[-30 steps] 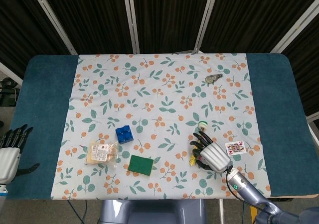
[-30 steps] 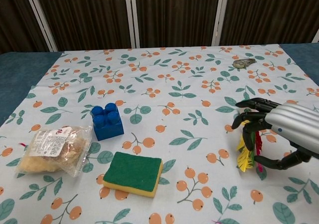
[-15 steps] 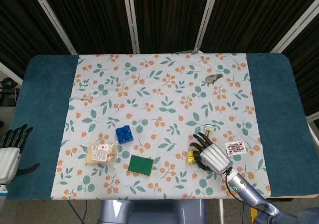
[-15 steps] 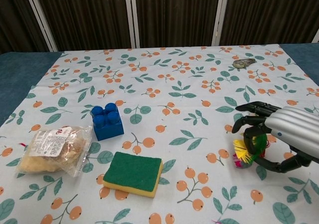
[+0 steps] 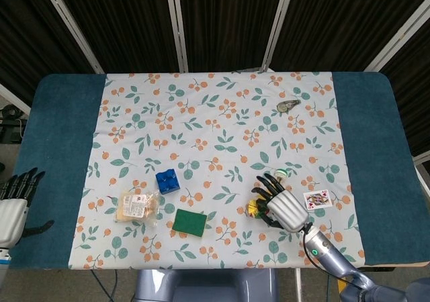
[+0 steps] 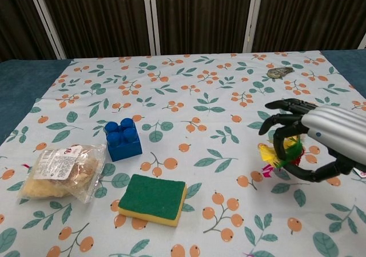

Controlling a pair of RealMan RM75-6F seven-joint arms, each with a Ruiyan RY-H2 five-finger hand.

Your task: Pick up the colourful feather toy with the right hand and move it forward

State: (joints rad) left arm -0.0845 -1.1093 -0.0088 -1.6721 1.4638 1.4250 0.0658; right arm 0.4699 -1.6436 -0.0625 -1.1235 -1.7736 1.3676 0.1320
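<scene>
Silver right hand (image 6: 320,137) | fingers (image 6: 280,132) curled rnd feather toy (image 6: 278,154) | palm down

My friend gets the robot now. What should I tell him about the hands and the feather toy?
Right hand: fingers curled around the feather toy, which looks lifted just off the cloth.
Left hand: open, holding nothing, off the table's near-left edge.
Done: toy grasped and picked up.
Left: carry it forward, toward the far side of the table, and set it down. The playing card lies just right of the right hand.
</scene>
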